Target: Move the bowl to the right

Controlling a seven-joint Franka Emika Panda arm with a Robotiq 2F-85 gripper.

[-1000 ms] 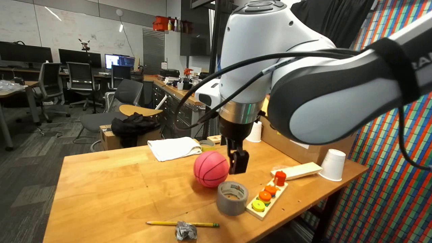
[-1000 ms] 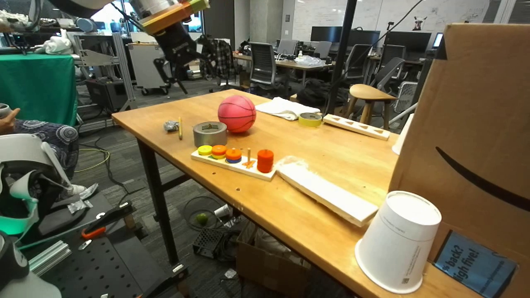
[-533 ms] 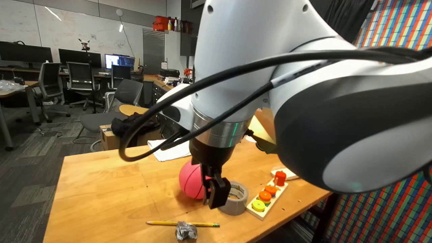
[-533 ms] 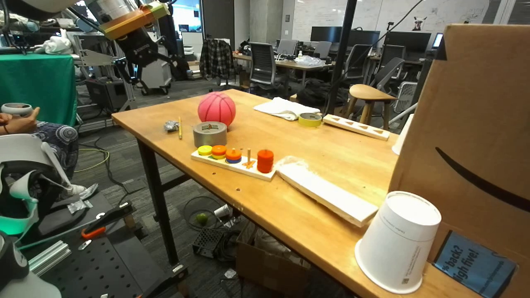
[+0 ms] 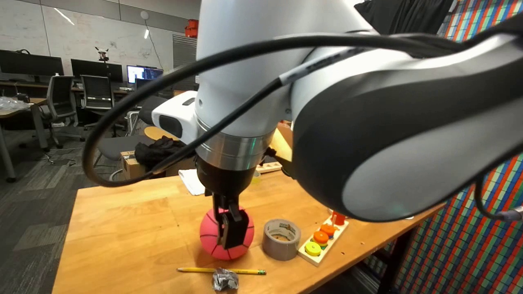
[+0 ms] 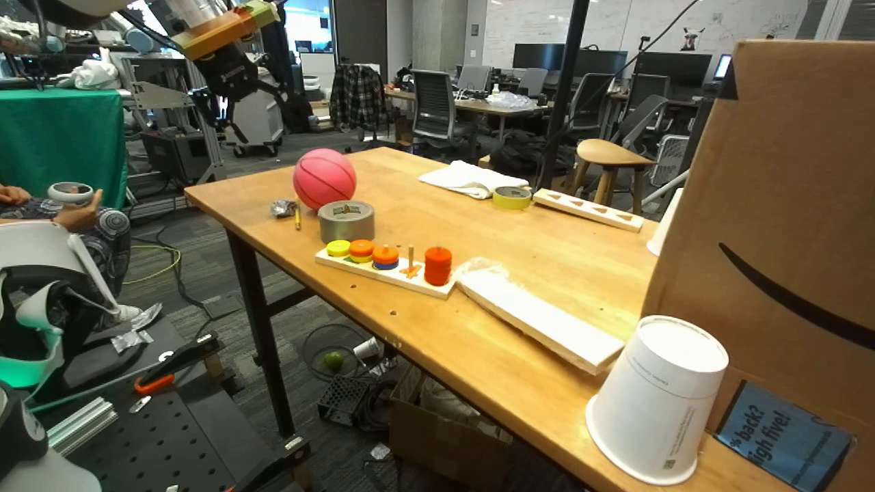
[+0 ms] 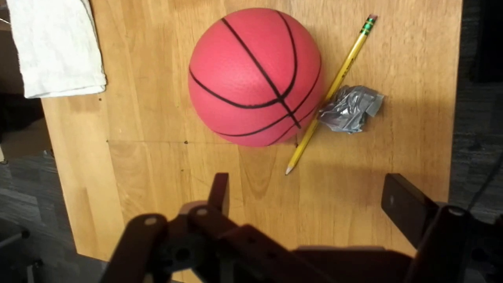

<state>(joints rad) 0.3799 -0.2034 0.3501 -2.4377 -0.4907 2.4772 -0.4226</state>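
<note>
ball [image 7: 251, 74] apart from the hand [image 7: 306, 191]

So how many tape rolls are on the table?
2. The grey roll is beside the ball, and the yellow roll is next to the cloth. The box could be hiding more.

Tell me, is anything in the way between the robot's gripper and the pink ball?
Nothing tall: in the wrist view, only the pointed end of the yellow pencil, down on the table, pokes between the open gripper and pink ball. A crumpled silver lump beside the ball could get in the way.
</note>
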